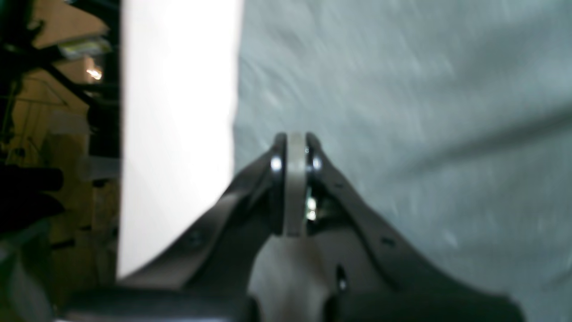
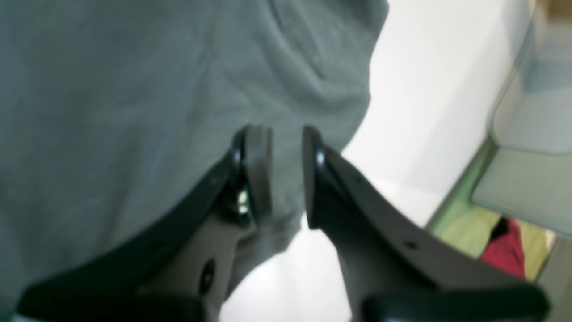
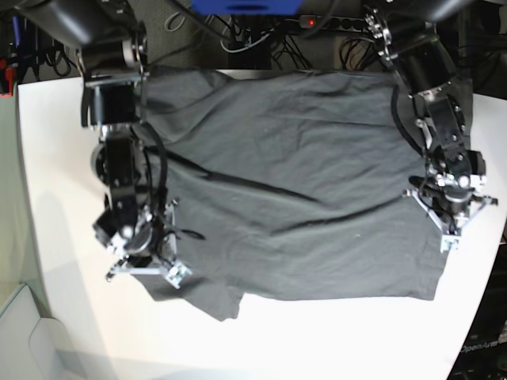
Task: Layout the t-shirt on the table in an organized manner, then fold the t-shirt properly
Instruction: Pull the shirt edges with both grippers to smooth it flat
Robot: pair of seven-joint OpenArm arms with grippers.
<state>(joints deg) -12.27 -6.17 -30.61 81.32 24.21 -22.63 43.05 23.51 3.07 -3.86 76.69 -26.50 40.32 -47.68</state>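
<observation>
**T-shirt spread on table, both grippers at its side edges**

Left wrist view: your left gripper [image 1: 295, 147] has its jaws pressed fully together, pads touching, nothing visible between them. It hangs over the grey t-shirt [image 1: 402, 112], close to the cloth's straight edge. A strip of white table [image 1: 178, 134] runs beside that edge. Frame is blurry.

Right wrist view: your right gripper [image 2: 286, 143] has its jaws partly apart, a narrow gap between the fingers. T-shirt cloth [image 2: 134, 89] shows in and behind that gap; you cannot tell whether the cloth is pinched. A rounded, wrinkled corner of fabric lies past the tips, with white table [image 2: 424, 89] beyond it.

Base view: the t-shirt [image 3: 293, 182] lies mostly flat across the table [image 3: 333, 340], creased diagonally, with a sleeve flap sticking out at the lower left corner. Your right gripper [image 3: 146, 273] sits on the view's left at the shirt's edge near that flap. Your left gripper [image 3: 450, 237] sits on the view's right at the opposite edge. Black cables [image 3: 261, 36] run behind the table's far side.
</observation>
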